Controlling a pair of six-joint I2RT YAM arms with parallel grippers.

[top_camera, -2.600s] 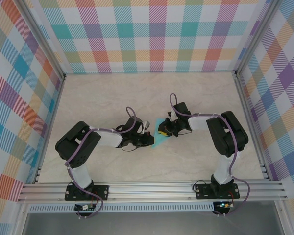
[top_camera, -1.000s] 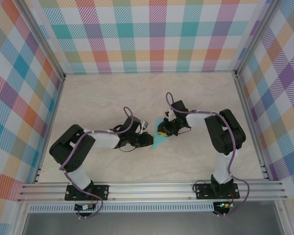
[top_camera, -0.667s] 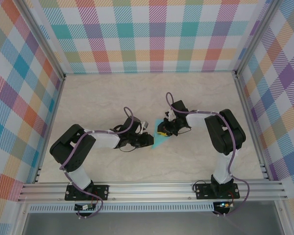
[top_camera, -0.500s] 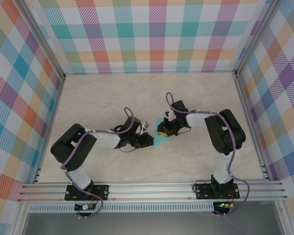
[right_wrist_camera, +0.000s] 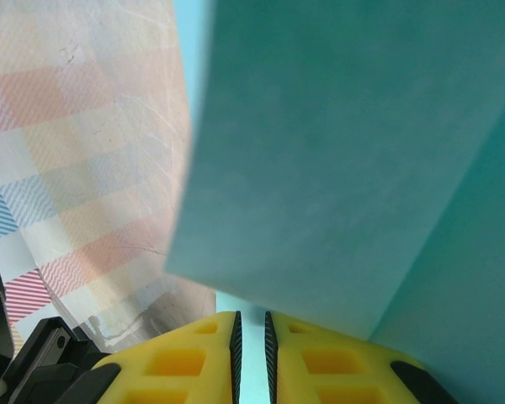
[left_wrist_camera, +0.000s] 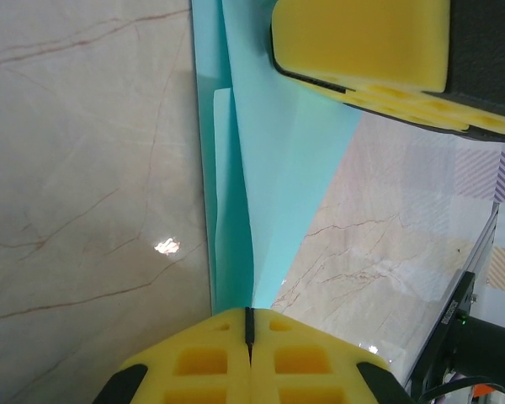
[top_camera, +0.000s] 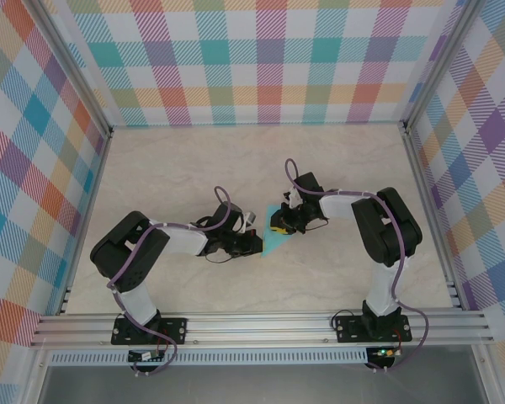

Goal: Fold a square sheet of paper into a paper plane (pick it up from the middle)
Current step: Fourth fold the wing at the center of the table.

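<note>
Down low, we see the left tool with its yellow pads pressed flat together on the narrow tip of the folded turquoise paper. The right tool has its pads slightly parted, paper showing beyond the gap, not pinching the wide end. Both forearms lie low and reach inward from elbows bent at the outer sides, so the tools face each other over the middle of the tabletop. The paper spans the gap between them, its long axis running away and slightly rightward from the left tool, tapering toward that tool.
</note>
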